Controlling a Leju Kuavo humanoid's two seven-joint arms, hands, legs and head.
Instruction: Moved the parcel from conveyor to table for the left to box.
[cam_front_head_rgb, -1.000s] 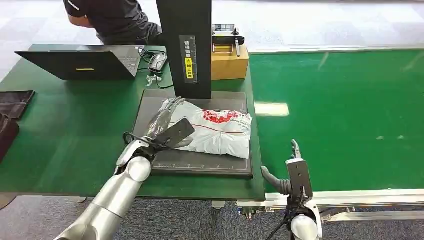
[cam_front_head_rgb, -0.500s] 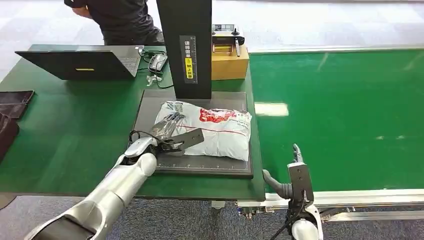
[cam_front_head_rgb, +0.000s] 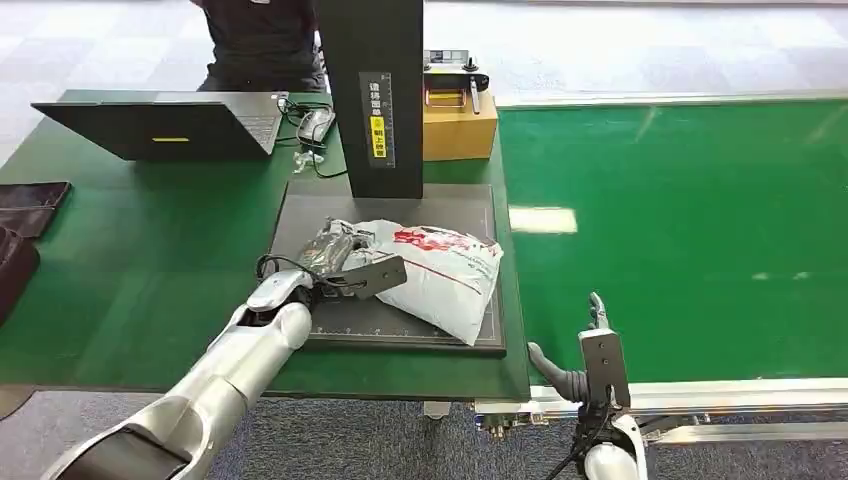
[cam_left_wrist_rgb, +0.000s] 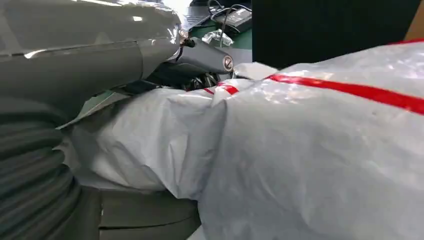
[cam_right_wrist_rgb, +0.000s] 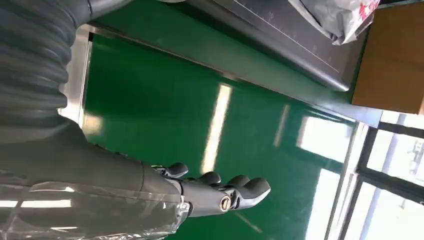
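Green table (cam_front_head_rgb: 150, 270): laptop (cam_front_head_rgb: 160, 128), mat (cam_front_head_rgb: 400, 325), box (cam_front_head_rgb: 460, 125)

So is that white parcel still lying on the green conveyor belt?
No, the parcel lies on a dark mat on the table, under the left hand.

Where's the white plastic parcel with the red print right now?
In the head view, the white plastic parcel lies on the dark grey mat on the green table, in front of the black column, with the left hand gripping its left end.

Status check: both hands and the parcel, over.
Left hand grips white parcel on the dark mat. Right hand open, over conveyor edge. Black post stands just behind parcel.
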